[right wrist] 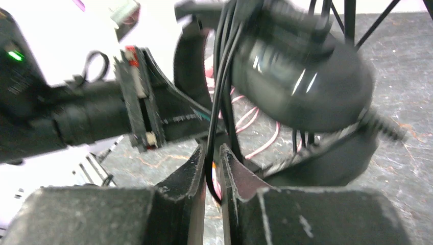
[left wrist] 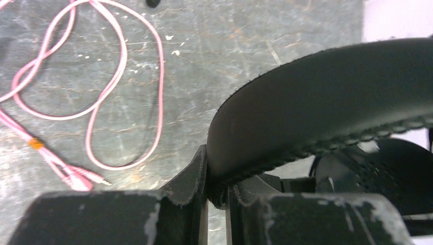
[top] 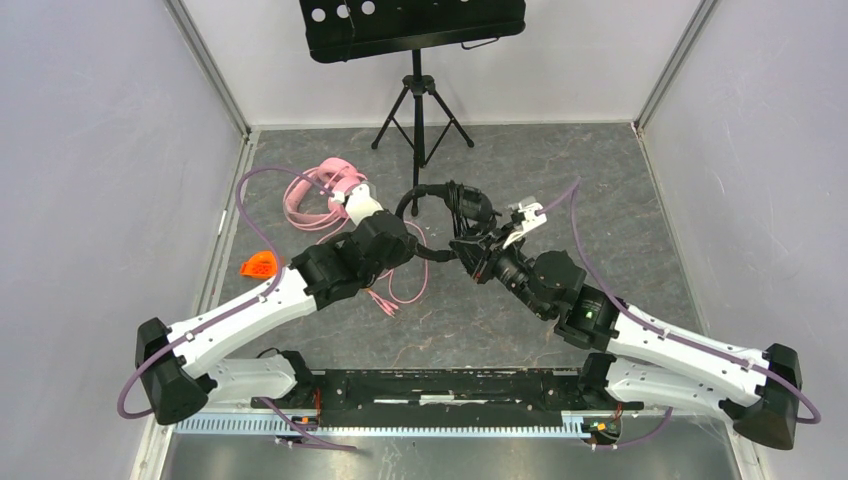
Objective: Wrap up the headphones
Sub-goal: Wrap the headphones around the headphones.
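The black headphones (top: 452, 205) are held up between both arms at the middle of the mat. My left gripper (top: 403, 240) is shut on their padded headband (left wrist: 327, 97), which fills the left wrist view above the jaws of that gripper (left wrist: 217, 176); one ear cup (left wrist: 378, 173) shows behind. My right gripper (top: 482, 250) (right wrist: 213, 158) is shut on the thin black cable (right wrist: 217, 102), which loops down between its fingers, with turns of cable around a blurred black cup (right wrist: 301, 76). The pink headphones (top: 322, 192) lie at the back left, their long cable (top: 400, 290) (left wrist: 122, 76) loose on the mat.
A black tripod music stand (top: 415, 60) stands at the back centre. An orange object (top: 258, 265) lies by the left wall next to my left arm. White walls close in the mat on the left, right and back.
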Available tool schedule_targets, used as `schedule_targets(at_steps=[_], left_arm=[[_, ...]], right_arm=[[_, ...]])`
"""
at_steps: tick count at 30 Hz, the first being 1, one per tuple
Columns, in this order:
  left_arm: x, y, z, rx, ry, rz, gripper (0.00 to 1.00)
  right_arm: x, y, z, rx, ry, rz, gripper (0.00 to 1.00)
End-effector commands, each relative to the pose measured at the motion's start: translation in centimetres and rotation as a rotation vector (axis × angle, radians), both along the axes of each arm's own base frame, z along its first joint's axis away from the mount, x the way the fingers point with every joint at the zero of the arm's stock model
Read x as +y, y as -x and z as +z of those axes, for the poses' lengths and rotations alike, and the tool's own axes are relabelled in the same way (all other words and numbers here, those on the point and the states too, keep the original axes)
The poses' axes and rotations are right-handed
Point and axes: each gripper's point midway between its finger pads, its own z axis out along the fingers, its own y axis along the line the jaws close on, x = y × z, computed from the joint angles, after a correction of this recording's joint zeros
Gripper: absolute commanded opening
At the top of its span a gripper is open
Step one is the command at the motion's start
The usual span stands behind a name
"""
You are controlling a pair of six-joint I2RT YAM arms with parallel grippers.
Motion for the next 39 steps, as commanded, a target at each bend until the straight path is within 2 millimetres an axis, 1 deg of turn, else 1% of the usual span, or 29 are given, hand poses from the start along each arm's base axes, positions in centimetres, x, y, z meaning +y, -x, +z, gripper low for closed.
schedule_targets(at_steps=[1, 4, 5, 8, 11, 18, 24, 27, 30, 31, 32, 33, 35, 39], left_arm=[[-1.8, -1.5, 6.9, -0.126, 0.318, 0.064, 0.02], [-1.9, -1.3, 6.9, -0.121, 0.334, 0.054, 0.02], [-2.0, -1.2, 6.9, -0.119, 0.337, 0.048, 0.02], [-2.0, -1.2, 7.1, -0.123, 0.336, 0.045, 0.02], [-2.0, -1.2, 6.7, -0.119, 0.325, 0.045, 0.02], [-1.9, -1.1, 6.4, -0.118, 0.305, 0.033, 0.02], [-2.5, -1.3, 6.9, -0.132, 0.323, 0.014, 0.02], [-2.3, -1.3, 7.2, -0.142, 0.314, 0.017, 0.02], [-2.0, -1.3, 7.2, -0.147, 0.302, 0.023, 0.02], [-2.0, -1.2, 7.3, -0.149, 0.303, 0.019, 0.02], [-2.0, -1.2, 7.3, -0.150, 0.299, 0.014, 0.02], [-2.1, -1.2, 7.2, -0.148, 0.292, 0.008, 0.02], [-2.2, -1.3, 6.8, -0.149, 0.271, -0.001, 0.02], [-2.3, -1.5, 5.7, -0.158, 0.225, -0.019, 0.02]], right_arm=[[-0.2, 0.0, -2.9, 0.029, 0.125, -0.007, 0.23], [-0.8, -0.3, -3.2, 0.001, 0.172, -0.025, 0.26], [-0.9, -0.3, -3.2, -0.004, 0.178, -0.028, 0.23], [-0.9, -0.1, -3.1, -0.038, 0.190, -0.006, 0.09], [-1.1, 0.0, -2.9, -0.079, 0.211, 0.006, 0.02], [-2.2, -0.5, -3.4, -0.130, 0.305, -0.027, 0.00], [-1.3, -0.1, -5.0, -0.129, 0.374, 0.034, 0.00], [-2.0, -0.4, -5.5, -0.112, 0.407, 0.000, 0.00], [-2.9, -0.6, -5.3, -0.121, 0.426, -0.034, 0.00], [-3.2, -0.8, -5.2, -0.125, 0.440, -0.045, 0.01], [-3.3, -0.9, -4.8, -0.134, 0.443, -0.053, 0.04], [-3.6, -0.8, -5.3, -0.125, 0.475, -0.052, 0.08], [-3.6, -0.7, -4.9, -0.125, 0.479, -0.047, 0.13], [-3.3, 0.3, -3.3, -0.121, 0.407, -0.001, 0.26]])
